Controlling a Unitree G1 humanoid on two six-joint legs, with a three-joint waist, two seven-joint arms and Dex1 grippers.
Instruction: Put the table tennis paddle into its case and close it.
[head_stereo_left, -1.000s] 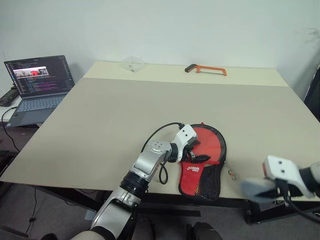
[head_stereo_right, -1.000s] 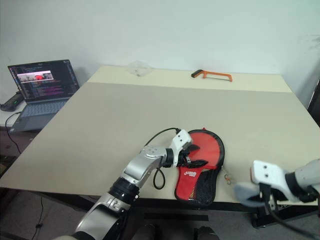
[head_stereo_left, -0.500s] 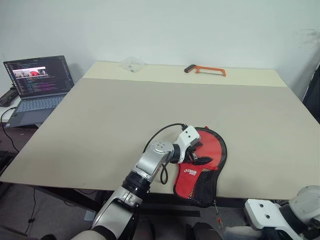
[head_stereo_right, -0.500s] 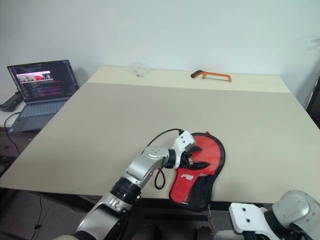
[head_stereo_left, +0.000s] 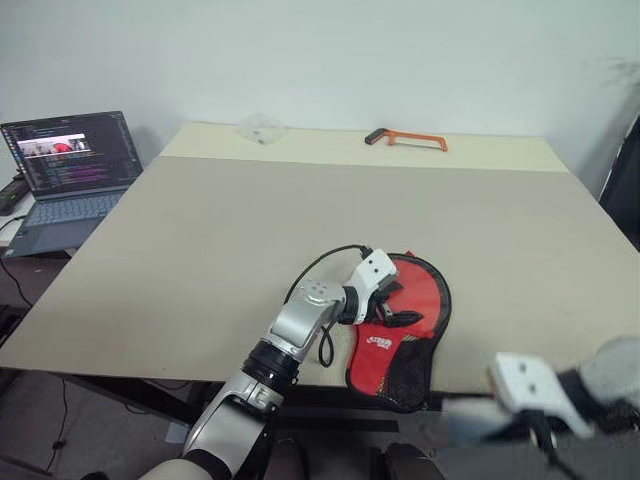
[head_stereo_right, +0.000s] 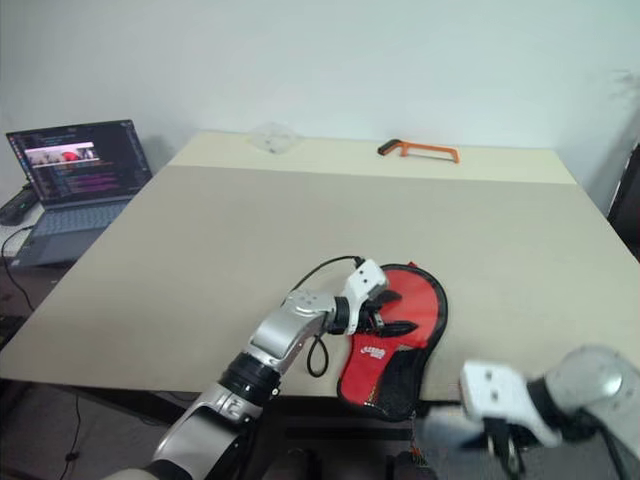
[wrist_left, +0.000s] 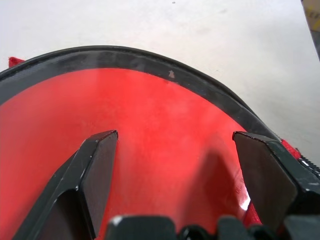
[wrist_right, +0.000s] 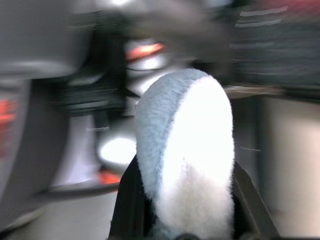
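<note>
A wide, pale beige bench (head_stereo_left: 300, 200) stands against a plain white wall, with a lighter strip running along its far edge. On that far strip lies an orange-framed hacksaw (head_stereo_left: 405, 139), and further to the left a small pale round pouch (head_stereo_left: 262, 127). Off the bench's left side an open laptop (head_stereo_left: 62, 165) sits on a lower surface, its screen lit with lines of text.

Near the front edge of the bench lies the case (head_stereo_left: 400, 330), a paddle-shaped pouch with black trim, its narrow mesh end hanging slightly over the edge. Through its clear side shows the red face of the paddle (head_stereo_left: 420, 290) lying inside it. A white logo sits on the red strip near the narrow end.

The left tool (head_stereo_left: 398, 303) rests over the round part of the case, its two black fingers (wrist_left: 95, 170) spread wide on either side of the red surface, gripping nothing. A black cable loops from the wrist across the bench.

The right tool (head_stereo_right: 450, 432) hangs below and in front of the bench's front edge, blurred, close beside the case. From its wrist camera, its fingers are closed narrowly on a soft white-and-pale-blue fuzzy pad (wrist_right: 187, 155).
</note>
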